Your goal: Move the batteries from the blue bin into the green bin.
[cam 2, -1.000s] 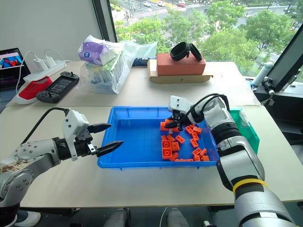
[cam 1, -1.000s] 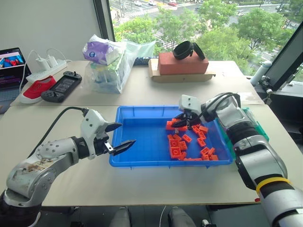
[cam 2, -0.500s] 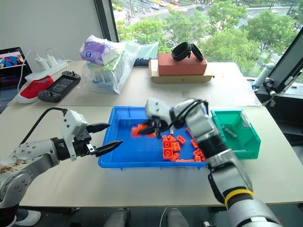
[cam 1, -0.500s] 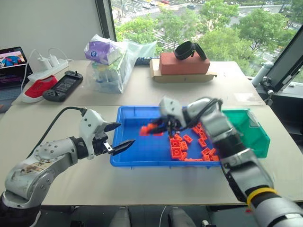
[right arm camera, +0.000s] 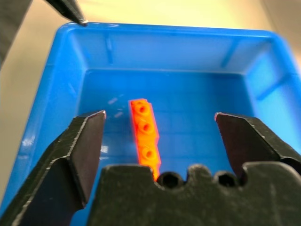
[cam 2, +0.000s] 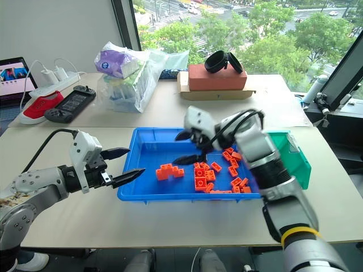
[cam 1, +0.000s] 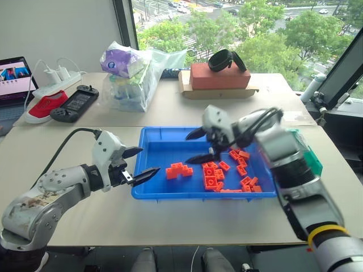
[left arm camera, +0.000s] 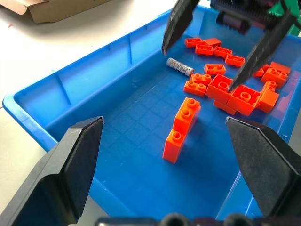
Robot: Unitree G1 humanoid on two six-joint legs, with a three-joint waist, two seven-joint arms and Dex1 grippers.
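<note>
While the head views hide it behind the right arm, the left wrist view catches one small silvery metal cylinder battery (left arm camera: 179, 67) lying on the floor of the wide shallow bright-blue plastic bin (cam 1: 164, 148), beside the scattered orange studded plastic bricks (cam 1: 227, 170). Just left of that bin, the left gripper (cam 1: 138, 164) gapes wide, empty. Over the bin's middle, the right gripper (cam 1: 199, 146) is spread wide, holding nothing. Right of the bin, the deep green plastic bin (cam 2: 299, 156) is mostly covered.
</note>
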